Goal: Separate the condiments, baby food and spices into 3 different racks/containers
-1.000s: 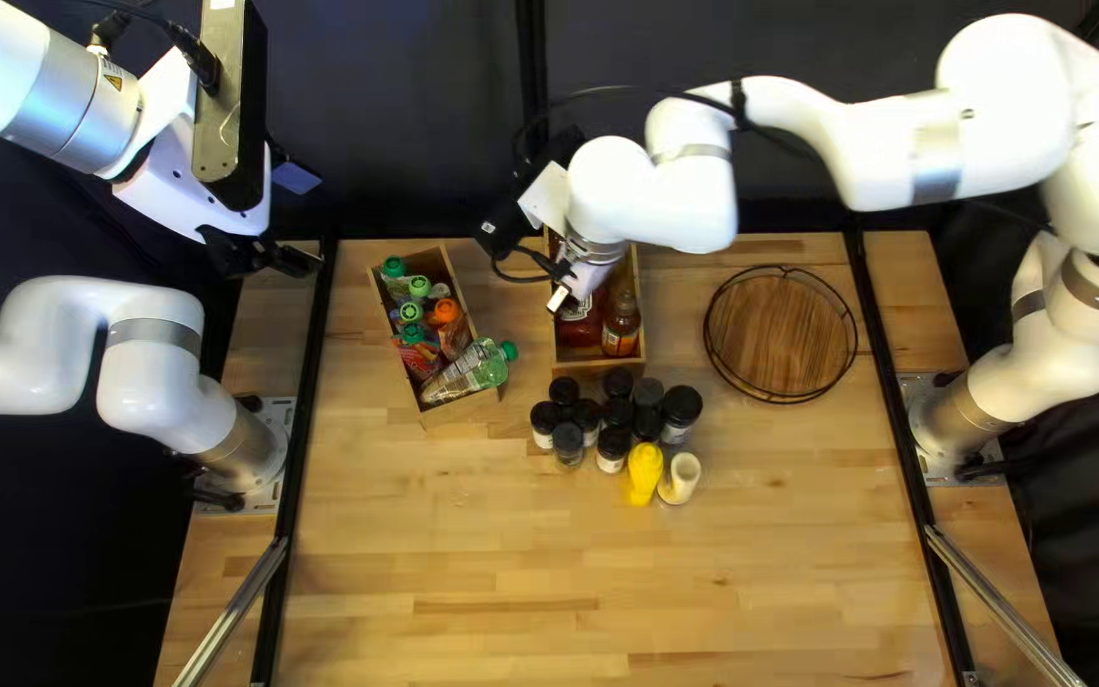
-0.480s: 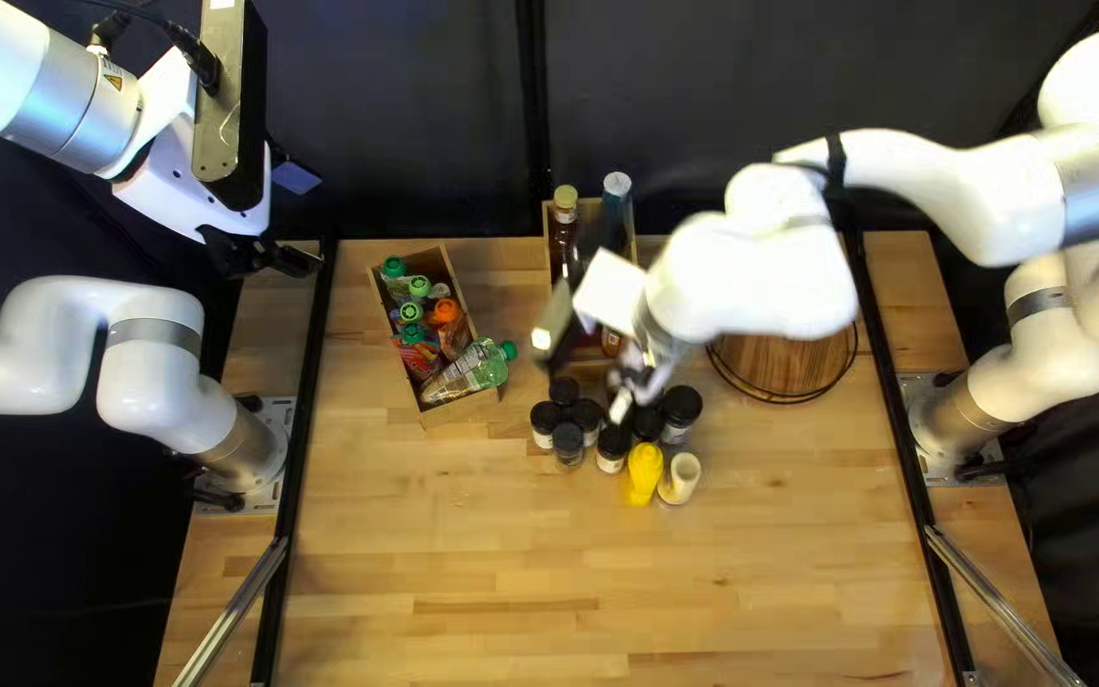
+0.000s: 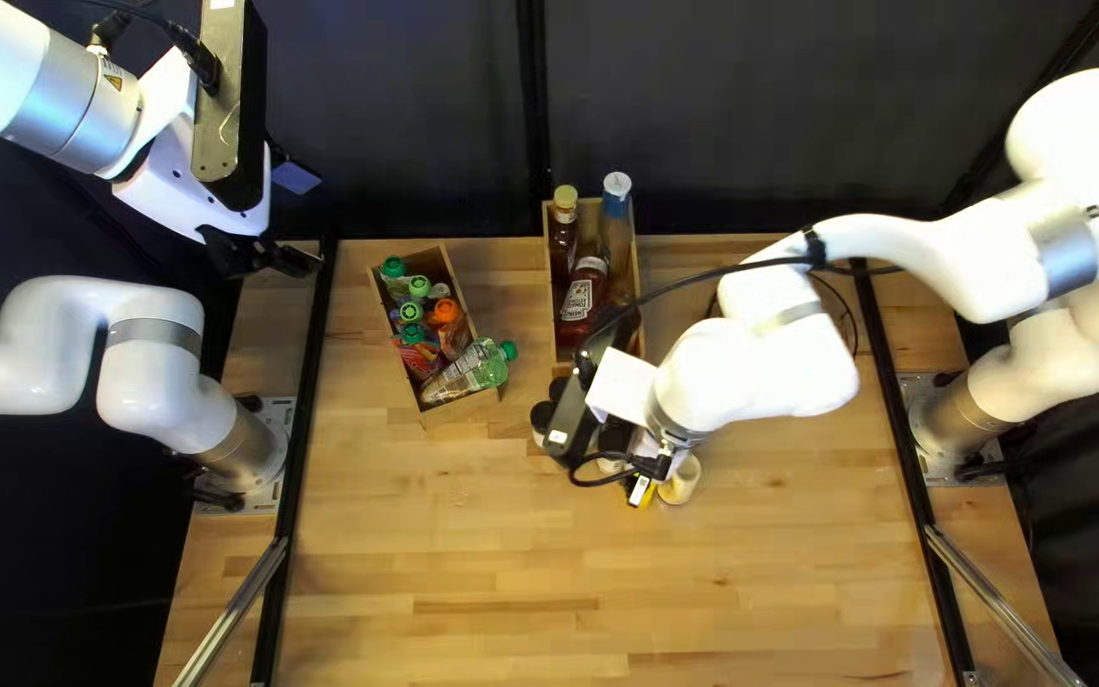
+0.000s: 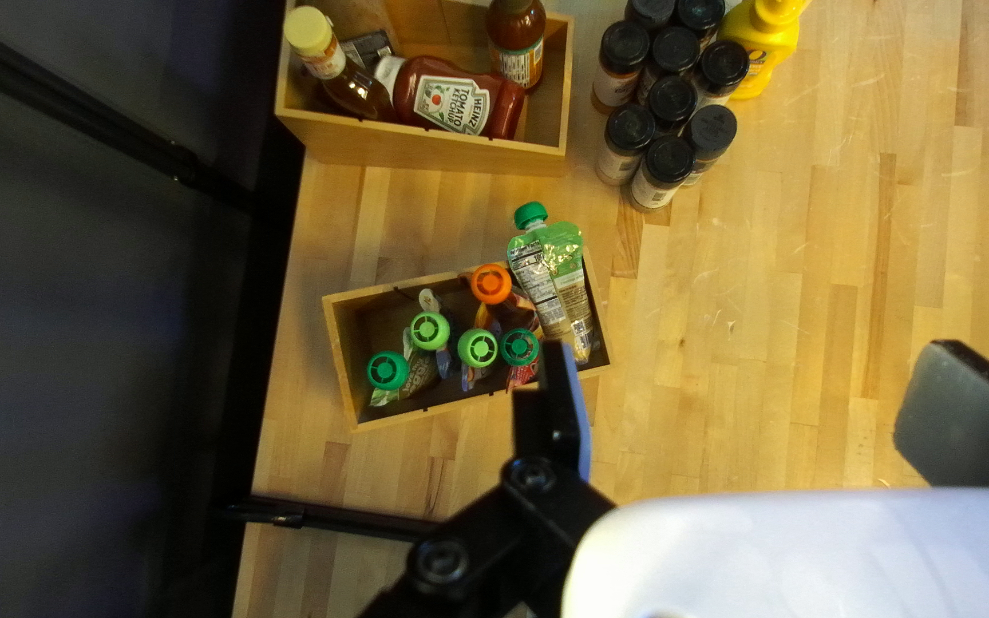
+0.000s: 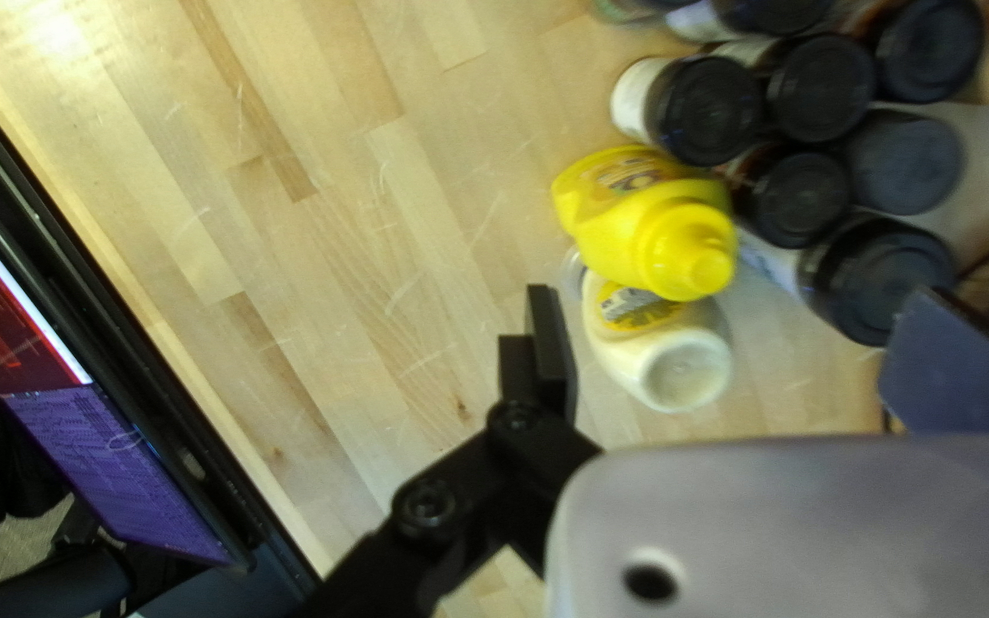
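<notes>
Right wrist view: mustard [image 5: 646, 223], pale bottle [image 5: 661, 349] and spices [image 5: 706, 109] are left on the table [image 5: 346, 286]. Pouches [image 4: 546, 275] and ketchup [image 4: 449, 98] are boxed, so roughly halfway imo. Right gripper [image 5: 733, 300] and left gripper [image 4: 752, 349] both wide open, holding nothing.

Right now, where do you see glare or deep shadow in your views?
Right wrist view: a bright glare patch on the table, off from the yellow bottle; left wrist view: small highlights on the green pouch, shadow inside its box; top left view: my right arm nearly washed out, the curtain very dark.
</notes>
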Robot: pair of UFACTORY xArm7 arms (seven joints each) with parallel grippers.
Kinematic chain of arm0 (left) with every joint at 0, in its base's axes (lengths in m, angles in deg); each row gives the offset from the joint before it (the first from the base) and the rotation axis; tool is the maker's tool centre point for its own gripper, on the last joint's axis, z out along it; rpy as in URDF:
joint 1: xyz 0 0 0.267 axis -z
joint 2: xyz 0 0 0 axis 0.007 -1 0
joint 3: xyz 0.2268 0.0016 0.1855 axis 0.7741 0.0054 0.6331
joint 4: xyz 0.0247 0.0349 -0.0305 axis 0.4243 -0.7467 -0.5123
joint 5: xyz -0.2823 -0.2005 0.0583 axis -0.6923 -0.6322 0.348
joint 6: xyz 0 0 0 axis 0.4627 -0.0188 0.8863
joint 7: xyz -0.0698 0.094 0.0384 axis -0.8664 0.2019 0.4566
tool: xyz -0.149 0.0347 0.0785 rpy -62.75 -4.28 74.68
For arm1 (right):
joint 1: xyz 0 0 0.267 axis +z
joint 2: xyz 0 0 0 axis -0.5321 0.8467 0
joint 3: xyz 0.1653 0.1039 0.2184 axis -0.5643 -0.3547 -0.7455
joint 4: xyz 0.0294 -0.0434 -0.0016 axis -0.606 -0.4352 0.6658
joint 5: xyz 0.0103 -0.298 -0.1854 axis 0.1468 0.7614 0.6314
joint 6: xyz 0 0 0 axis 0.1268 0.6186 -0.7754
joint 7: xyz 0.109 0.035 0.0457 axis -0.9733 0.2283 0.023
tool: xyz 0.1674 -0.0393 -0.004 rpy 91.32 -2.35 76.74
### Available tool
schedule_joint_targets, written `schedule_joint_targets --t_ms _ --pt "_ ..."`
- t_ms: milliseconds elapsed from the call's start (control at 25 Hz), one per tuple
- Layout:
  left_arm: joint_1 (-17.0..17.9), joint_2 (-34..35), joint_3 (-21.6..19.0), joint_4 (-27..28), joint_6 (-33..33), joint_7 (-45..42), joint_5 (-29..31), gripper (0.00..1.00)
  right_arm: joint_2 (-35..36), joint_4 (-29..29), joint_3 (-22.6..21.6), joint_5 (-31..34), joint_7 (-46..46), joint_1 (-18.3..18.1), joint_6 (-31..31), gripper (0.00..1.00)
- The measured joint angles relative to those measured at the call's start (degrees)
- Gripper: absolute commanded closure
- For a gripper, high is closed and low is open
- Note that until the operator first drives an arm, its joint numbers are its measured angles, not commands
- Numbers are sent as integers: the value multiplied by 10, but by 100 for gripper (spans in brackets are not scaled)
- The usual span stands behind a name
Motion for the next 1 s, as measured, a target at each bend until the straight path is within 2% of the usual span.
schedule_joint_targets --t_ms 720,760,800,840,920,1000 --pt "0 0 0 0 0 0 0 0 -20 -38 11 0 -12 -10 -43 0" --pt "0 0 0 0 0 0 0 0 -20 -42 10 0 -14 -9 -47 5" --pt "0 0 0 0 0 0 0 0 -20 -45 10 -1 -16 -9 -51 19" --pt "0 0 0 0 0 0 0 0 -21 -48 10 -1 -17 -8 -54 91" --pt "0 0 0 0 0 0 0 0 -22 -53 10 -1 -20 -7 -60 98" --pt "0 0 0 0 0 0 0 0 -22 -54 9 2 -24 -6 -61 98"
